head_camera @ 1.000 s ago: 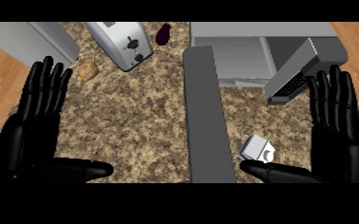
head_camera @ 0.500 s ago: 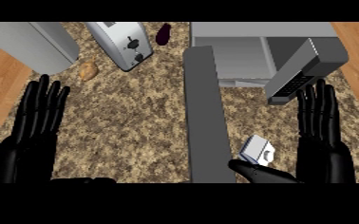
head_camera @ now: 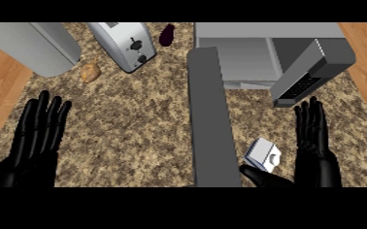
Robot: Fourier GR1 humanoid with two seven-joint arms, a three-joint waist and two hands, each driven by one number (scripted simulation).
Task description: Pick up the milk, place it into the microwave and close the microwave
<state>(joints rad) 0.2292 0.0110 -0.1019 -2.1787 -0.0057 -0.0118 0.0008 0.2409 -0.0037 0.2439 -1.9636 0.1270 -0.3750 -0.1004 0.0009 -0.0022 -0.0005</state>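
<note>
At lower right, the right hand (head_camera: 313, 143) is seen with fingers straight and spread, holding nothing. The milk carton (head_camera: 263, 155) lies just left of it, beside the open microwave door (head_camera: 210, 121). At lower left, the left hand (head_camera: 36, 136) is likewise open.

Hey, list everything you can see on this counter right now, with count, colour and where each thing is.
Milk carton: one, white and blue, lower right, beside the right thumb.
Microwave: one, grey, upper right, its door swung open toward the lower edge.
Toaster: one, silver, upper left of centre.
Eggplant: one, dark purple, top centre.
Small tan food item: one, left of the toaster; kind unclear.
Grey appliance: one, upper left corner.
Counter: one, speckled brown.
Left hand: black, open, lower left.
Right hand: black, open, lower right.
</note>
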